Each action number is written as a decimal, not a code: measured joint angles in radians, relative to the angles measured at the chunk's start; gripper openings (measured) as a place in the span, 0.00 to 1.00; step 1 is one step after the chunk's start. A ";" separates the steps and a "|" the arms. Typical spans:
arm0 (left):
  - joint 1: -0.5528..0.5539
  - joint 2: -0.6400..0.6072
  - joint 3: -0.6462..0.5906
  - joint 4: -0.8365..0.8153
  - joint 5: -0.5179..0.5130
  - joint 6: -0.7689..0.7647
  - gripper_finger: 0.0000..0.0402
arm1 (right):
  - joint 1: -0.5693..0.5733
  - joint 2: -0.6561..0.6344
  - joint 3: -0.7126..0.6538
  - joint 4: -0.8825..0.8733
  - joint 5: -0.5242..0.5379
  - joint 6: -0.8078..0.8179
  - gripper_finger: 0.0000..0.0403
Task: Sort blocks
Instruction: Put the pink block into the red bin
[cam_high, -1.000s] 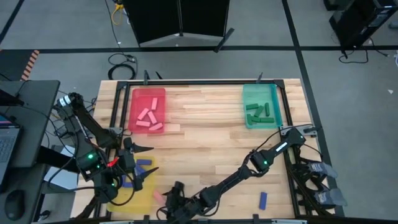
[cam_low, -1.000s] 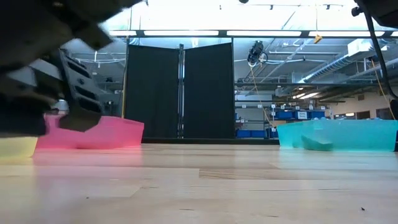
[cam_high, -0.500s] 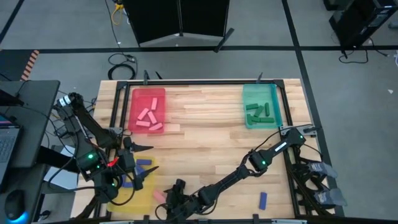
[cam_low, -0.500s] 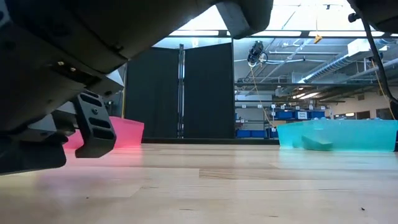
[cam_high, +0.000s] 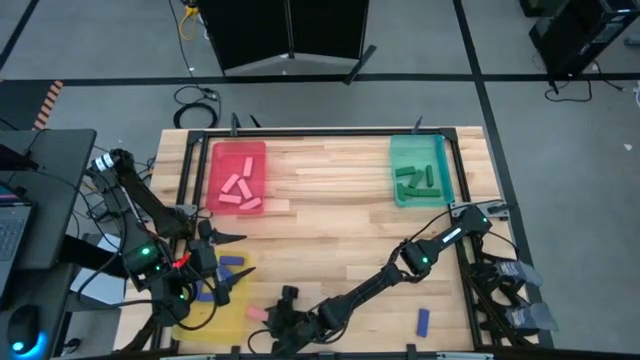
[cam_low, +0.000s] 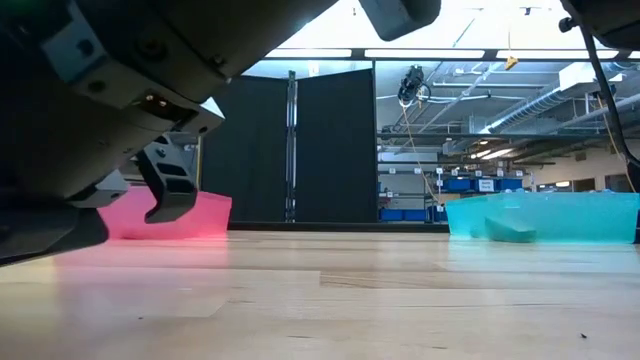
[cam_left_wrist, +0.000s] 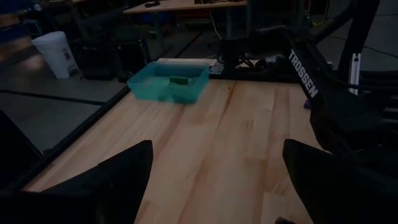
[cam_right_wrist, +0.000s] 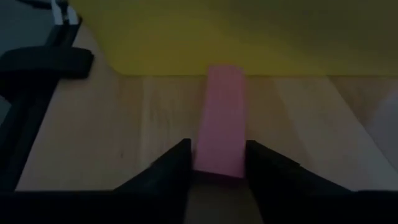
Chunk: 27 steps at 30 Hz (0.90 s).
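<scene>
Right gripper (cam_high: 272, 322): low at the near edge of the tabletop (cam_high: 330, 225), just beside the yellow tray (cam_high: 240, 305). In the high view its fingers are lost under the arm's dark bulk. The right wrist view alone shows them pressed on either flank of a pink block (cam_right_wrist: 221, 121), grasping it flat on the wood, the tray wall just beyond. In the high view only the block's end peeks out. In the low view the arm fills the left of the picture, one finger (cam_low: 172, 185) hanging clear; the block is hidden there.

Blue block (cam_high: 423, 321): alone near the near right corner, with bare wood around it.

Left gripper (cam_high: 225, 262): over the yellow tray at the near left corner, jaws spread wide, nothing between them. Blue blocks (cam_high: 231, 262) lie in the tray, partly covered by the gripper, so their count cannot be told.

Middle of the tabletop: bare wood from side to side.

Red tray (cam_high: 238, 177): far left corner, holding several pink blocks (cam_high: 238, 190) in a loose pile.

Teal tray (cam_high: 420, 170): far right corner, holding green blocks (cam_high: 416, 180). The left wrist view shows one green block through its wall; the low view shows one dark shape inside.
</scene>
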 joint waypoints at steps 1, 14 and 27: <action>0.000 0.000 0.000 0.000 0.000 0.000 0.91 | -0.001 0.000 0.000 0.002 -0.008 -0.010 0.39; 0.000 0.000 0.000 0.058 0.003 -0.001 0.91 | 0.000 -0.092 -0.014 -0.079 -0.032 -0.206 0.30; 0.001 -0.024 0.000 0.144 -0.067 -0.051 0.91 | -0.044 -0.314 -0.009 -0.209 0.246 -0.382 0.30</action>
